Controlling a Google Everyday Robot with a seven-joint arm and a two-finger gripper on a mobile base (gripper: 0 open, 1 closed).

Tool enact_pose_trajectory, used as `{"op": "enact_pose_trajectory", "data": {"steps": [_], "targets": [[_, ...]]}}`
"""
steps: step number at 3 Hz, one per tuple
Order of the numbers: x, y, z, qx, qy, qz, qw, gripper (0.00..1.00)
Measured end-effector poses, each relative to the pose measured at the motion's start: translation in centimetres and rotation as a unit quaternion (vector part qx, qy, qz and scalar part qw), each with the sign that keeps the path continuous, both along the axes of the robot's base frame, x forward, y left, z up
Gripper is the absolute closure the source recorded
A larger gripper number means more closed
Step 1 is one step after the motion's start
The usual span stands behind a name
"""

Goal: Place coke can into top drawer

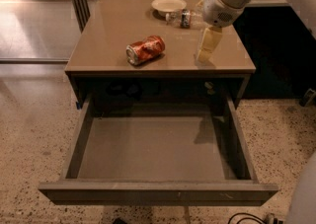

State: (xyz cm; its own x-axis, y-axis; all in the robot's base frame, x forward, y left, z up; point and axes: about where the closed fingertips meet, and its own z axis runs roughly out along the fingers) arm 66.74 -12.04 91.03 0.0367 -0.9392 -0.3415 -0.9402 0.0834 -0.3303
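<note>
Coke can [145, 50] lying on its side, centre of tabletop [106, 40]; top drawer [158, 193] open below, ready to receive it.
Gripper [206, 50] upper right, poised apart from can; whether spread or closed cannot be told.

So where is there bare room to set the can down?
The top drawer has a fully bare floor. On the tabletop, the left strip beside the coke can is free. Crowded: back right, with plate, bottle and the gripper above the right side.
</note>
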Motion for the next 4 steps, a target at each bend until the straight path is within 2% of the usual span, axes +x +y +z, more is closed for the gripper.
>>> {"op": "enact_pose_trajectory", "data": {"steps": [1,2,3,4], "targets": [[3.5,2.6,-0.4,0.011,-0.015,0.026,0.9995,0.0],[6.4,6.6,-2.2,0.026,-0.008,0.065,0.9975,0.0],[6.4,6.6,-2.2,0.026,-0.008,0.066,0.9975,0.0],[7.7,8.7,-2.8,0.048,-0.012,0.102,0.9936,0.0]]}}
